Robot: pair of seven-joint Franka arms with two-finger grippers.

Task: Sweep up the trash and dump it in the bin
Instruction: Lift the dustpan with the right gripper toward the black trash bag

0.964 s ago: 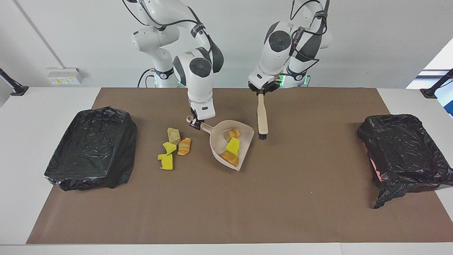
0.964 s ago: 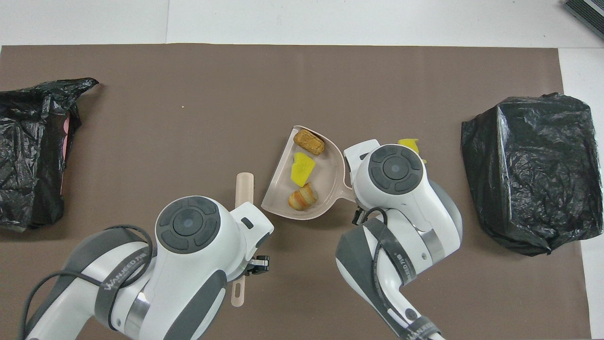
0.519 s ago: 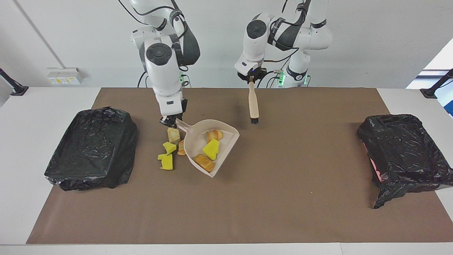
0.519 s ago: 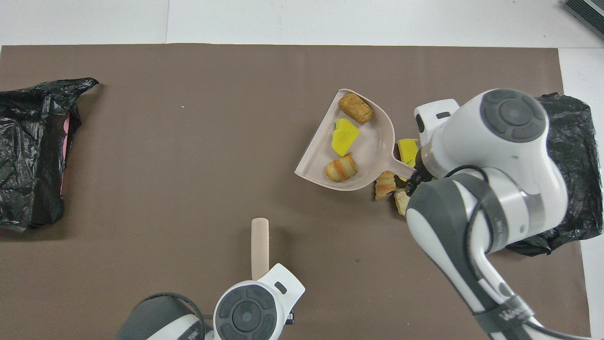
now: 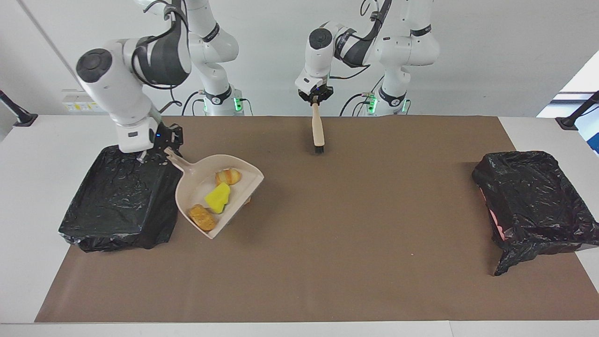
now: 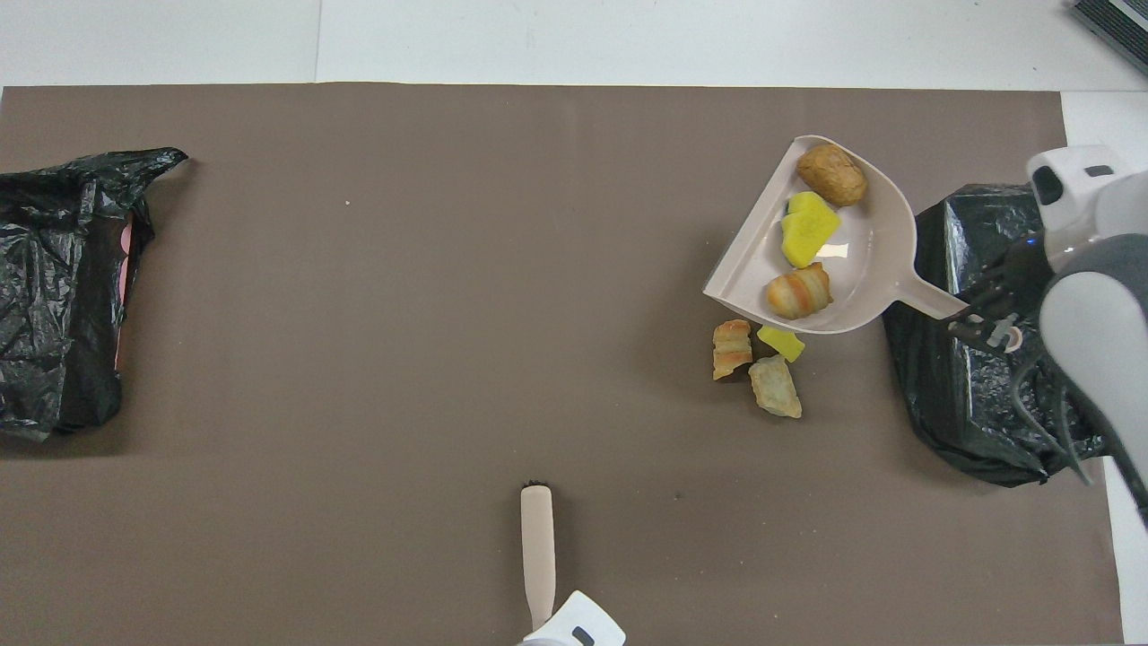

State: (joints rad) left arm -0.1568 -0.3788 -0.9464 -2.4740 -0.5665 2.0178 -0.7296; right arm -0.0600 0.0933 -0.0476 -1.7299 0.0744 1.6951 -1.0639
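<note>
My right gripper is shut on the handle of the beige dustpan. It holds the pan in the air beside the black-bagged bin at the right arm's end. Three pieces of trash lie in the pan: a striped roll, a yellow wedge and a brown lump. Four more scraps lie on the mat under the pan's edge. My left gripper is shut on the brush, which hangs bristles down.
A second black-bagged bin sits at the left arm's end. The brown mat covers the table between the two bins.
The right arm swung the loaded dustpan from mid-table toward the bin at its own end. The left arm pulled the brush back toward the robots and lowered it.
</note>
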